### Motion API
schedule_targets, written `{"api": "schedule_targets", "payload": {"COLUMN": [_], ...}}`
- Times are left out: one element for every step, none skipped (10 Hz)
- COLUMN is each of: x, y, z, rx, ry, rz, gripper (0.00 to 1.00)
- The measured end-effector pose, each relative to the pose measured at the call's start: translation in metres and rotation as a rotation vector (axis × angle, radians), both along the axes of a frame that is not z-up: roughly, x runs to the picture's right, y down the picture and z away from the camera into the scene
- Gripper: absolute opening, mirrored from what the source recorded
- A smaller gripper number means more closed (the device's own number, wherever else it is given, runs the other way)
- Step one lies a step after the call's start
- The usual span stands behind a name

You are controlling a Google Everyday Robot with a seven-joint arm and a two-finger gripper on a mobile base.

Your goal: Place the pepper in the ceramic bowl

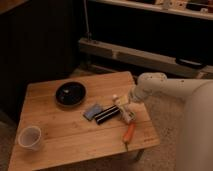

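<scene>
The pepper (129, 133) is a slim orange-red one lying on the wooden table (60, 150) near its front right corner. The ceramic bowl (70, 93) is round, glossy black and sits at the table's back left. My gripper (128, 100) hangs on the white arm over the table's right side, just above and behind the pepper, far right of the bowl. It holds nothing that I can see.
A translucent plastic cup (30, 137) stands at the front left. A small blue-grey pad (91, 111) and a dark flat bar (106, 114) lie mid-table, left of the gripper. A metal rail and shelving run behind the table.
</scene>
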State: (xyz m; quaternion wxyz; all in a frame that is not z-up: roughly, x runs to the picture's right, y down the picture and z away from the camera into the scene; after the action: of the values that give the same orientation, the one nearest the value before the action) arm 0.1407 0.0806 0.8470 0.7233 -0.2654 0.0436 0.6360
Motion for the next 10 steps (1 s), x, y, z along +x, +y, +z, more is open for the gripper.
{"api": "schedule_targets", "payload": {"x": [0.000, 0.000, 0.000, 0.000, 0.000, 0.001, 0.004, 0.012, 0.018, 0.026], "y": [0.000, 0.000, 0.000, 0.000, 0.000, 0.001, 0.002, 0.004, 0.006, 0.007], "z": [0.000, 0.000, 0.000, 0.000, 0.000, 0.000, 0.000, -0.002, -0.005, -0.008], "rx": [0.000, 0.000, 0.000, 0.000, 0.000, -0.002, -0.007, 0.003, 0.021, 0.037], "ry": [0.000, 0.000, 0.000, 0.000, 0.000, 0.002, 0.016, 0.017, -0.005, -0.021], "rz": [0.000, 0.000, 0.000, 0.000, 0.000, 0.000, 0.005, 0.019, 0.033, 0.046], "gripper": [0.80, 0.80, 0.80, 0.80, 0.80, 0.80, 0.80, 0.80, 0.80, 0.80]}}
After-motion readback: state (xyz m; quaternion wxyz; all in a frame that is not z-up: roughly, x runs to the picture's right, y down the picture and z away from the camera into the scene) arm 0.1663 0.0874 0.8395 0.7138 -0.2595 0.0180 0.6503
